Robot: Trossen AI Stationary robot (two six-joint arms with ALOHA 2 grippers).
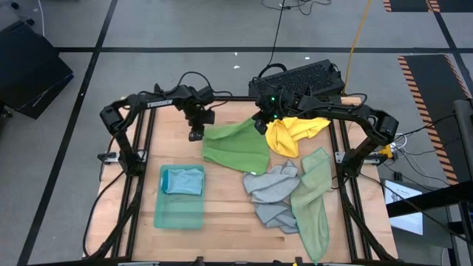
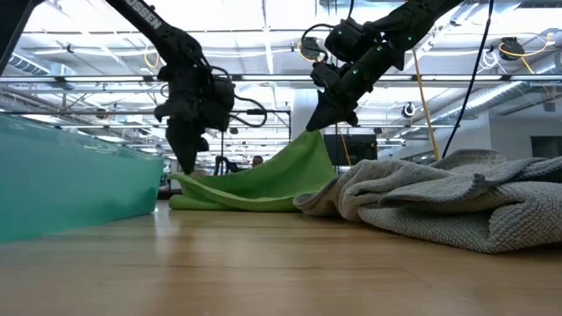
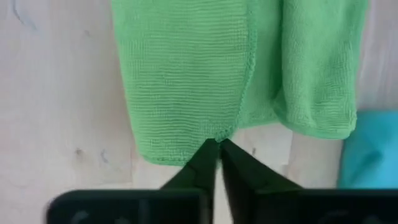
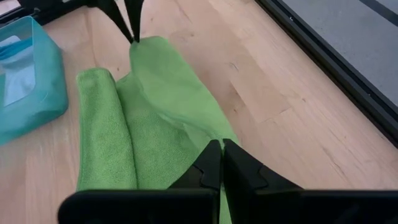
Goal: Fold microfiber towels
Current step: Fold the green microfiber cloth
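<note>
A: Towels: where do they lie, from the table's left edge across?

B: Nearest the left edge is a teal bin (image 1: 179,209) with a light blue towel (image 1: 182,180) folded inside it. Toward the back middle lies the bright green towel (image 1: 238,147). Right of it, by the back edge, is the yellow towel (image 1: 293,134), bunched up. In front of that a grey towel (image 1: 272,193) is crumpled, and a pale sage towel (image 1: 313,203) runs toward the front edge near the right side.

A: And the left gripper (image 1: 196,134)?

B: It is at the green towel's left back corner, low over the wood, its fingers nearly together and not gripping that corner.

A: The right gripper (image 1: 260,127)?

B: It is at the green towel's right back corner, fingers clamped on the cloth and holding it off the table, so the cloth slopes down from there to the left one. The rest lies on the wood, with a rolled fold along one side.

A: Do the towels touch?

B: Grey and sage overlap; the green one's right front edge lies just beside the grey.
</note>
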